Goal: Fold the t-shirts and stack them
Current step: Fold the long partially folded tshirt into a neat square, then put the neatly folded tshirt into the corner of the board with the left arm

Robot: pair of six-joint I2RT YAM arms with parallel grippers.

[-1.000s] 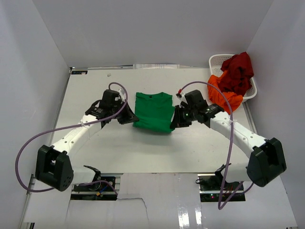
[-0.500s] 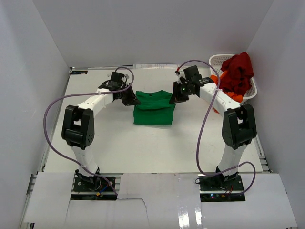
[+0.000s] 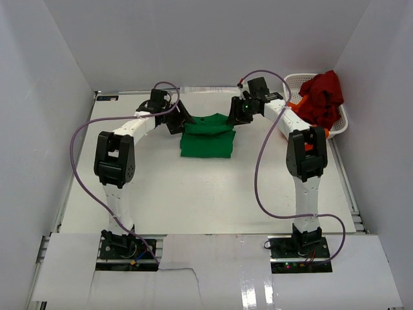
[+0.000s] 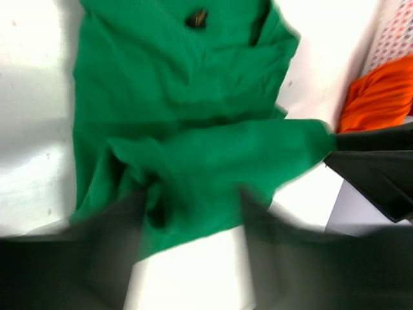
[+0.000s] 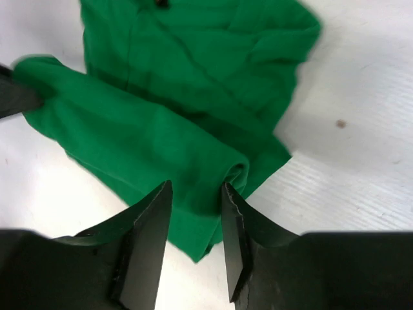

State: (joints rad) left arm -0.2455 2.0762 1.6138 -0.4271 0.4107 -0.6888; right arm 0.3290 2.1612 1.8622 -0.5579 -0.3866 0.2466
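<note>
The green t-shirt (image 3: 206, 139) lies folded in half at the table's middle back, its doubled edge toward the near side. My left gripper (image 3: 181, 123) sits at the far edge's left corner. In the blurred left wrist view its fingers stand wide apart, open (image 4: 193, 255), over the green t-shirt's edge (image 4: 181, 97). My right gripper (image 3: 233, 117) is at the right corner, open (image 5: 195, 187), the rolled edge of green t-shirt (image 5: 193, 77) lying loose between its fingers. The dark red t-shirt (image 3: 322, 93) and orange t-shirt (image 3: 292, 105) are heaped in the basket.
A white lattice basket (image 3: 293, 81) stands at the back right corner, close behind the right arm. White walls close in the table at the left, back and right. Both arms stretch far out from their bases at the near edge.
Both arms swung away from me, carrying the green t-shirt's near edge over to the far edge and folding it. Both grippers were shut on the cloth and have now opened.
</note>
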